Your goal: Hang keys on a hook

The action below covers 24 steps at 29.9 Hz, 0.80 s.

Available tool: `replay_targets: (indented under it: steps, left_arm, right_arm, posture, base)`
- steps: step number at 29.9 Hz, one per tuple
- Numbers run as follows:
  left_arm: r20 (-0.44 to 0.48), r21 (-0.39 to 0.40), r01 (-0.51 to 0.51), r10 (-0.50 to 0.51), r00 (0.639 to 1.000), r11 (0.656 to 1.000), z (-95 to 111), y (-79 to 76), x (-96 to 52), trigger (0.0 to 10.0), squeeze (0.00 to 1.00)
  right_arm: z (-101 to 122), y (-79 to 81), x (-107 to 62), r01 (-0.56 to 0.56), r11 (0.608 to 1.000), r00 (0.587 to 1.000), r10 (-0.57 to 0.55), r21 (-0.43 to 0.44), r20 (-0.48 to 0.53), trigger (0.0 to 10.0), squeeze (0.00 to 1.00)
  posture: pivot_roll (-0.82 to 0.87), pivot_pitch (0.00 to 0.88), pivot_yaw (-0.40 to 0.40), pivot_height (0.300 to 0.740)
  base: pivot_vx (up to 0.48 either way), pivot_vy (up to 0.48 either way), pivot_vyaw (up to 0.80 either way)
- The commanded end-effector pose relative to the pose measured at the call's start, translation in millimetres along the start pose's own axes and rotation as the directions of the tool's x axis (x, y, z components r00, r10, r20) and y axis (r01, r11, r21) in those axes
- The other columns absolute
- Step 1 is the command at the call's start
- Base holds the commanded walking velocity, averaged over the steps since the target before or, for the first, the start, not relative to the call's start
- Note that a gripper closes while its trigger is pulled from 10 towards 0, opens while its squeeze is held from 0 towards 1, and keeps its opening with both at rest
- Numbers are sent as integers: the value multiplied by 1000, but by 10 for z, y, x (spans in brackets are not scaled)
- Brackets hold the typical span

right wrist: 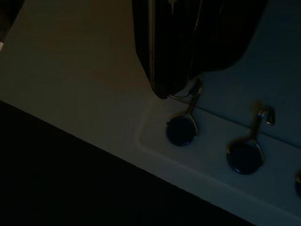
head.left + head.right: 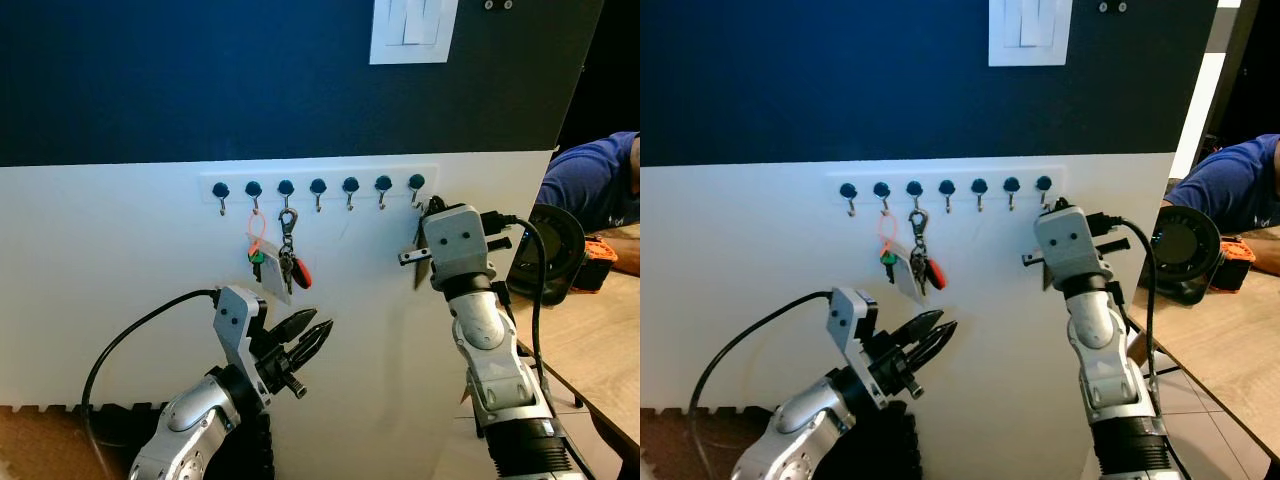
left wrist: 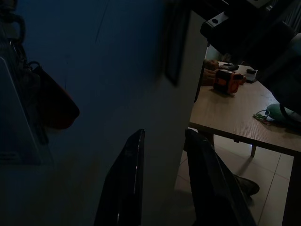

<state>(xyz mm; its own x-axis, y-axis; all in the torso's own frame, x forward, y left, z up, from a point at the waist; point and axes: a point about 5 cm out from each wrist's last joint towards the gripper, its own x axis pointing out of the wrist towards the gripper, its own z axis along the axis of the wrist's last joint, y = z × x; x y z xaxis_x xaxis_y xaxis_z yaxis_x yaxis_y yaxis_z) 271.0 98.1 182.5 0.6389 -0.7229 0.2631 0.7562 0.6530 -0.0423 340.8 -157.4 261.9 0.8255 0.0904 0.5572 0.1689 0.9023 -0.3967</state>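
The right gripper [image 1: 181, 70] is up at the far-right hook [image 1: 190, 107] of the rack [image 2: 318, 187], its fingers closed together on what seems to be a thin key ring [image 1: 178, 95] touching the hook's tip. To finish well, I would slide the ring fully over the tip before letting go. The left gripper [image 2: 308, 338] hangs low, slightly open and empty, below keys [image 2: 290, 266] already hung at the left.

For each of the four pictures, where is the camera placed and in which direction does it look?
Left eye view: on the head, facing the wall's hook rail; both arms show.
Right eye view: beside it, same scene, slightly shifted.
Left wrist view: along the left gripper, past the hanging keys toward a wooden table.
Right wrist view: along the right gripper, at the end hook.
Shared: both eye views show the keys and both grippers.
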Motion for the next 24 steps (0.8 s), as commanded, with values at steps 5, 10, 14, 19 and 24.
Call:
replay_targets:
  steps: [5, 10, 14, 19, 24]
  left_arm:
    - [-2, -2, 0, 0, 1000, 1000, 19, -4, -4, 10000, 0]
    - [-5, -1, -3, 3, 1000, 1000, 21, 1, -2, 10000, 0]
    - [-9, 5, -10, 10, 1000, 1000, 22, 16, -6, 10000, 0]
    - [-10, 5, -11, 11, 1000, 1000, 23, 15, -8, 10000, 0]
    - [-13, 4, -5, 6, 1000, 1000, 24, 13, -7, 10000, 0]
  right_arm:
    - [136, 52, 56, -32, 999, 998, 31, 26, 50, 10000, 0]
    - [157, 135, 58, -76, 996, 996, 74, 39, 58, 10000, 0]
    - [150, 222, 54, -131, 989, 991, 128, 62, 50, 10000, 0]
    - [125, 281, 35, -170, 983, 985, 168, 73, 34, 10000, 0]
    - [96, 399, -30, -241, 965, 971, 239, 104, 26, 10000, 0]
  posture:
    - [60, 32, 17, 740]
    - [61, 32, 17, 740]
    - [64, 35, 16, 740]
    - [65, 36, 16, 740]
    - [67, 39, 17, 740]
  base:
    - [0, 0, 0]
    - [0, 0, 0]
    - [0, 0, 0]
    - [0, 0, 0]
    - [0, 0, 0]
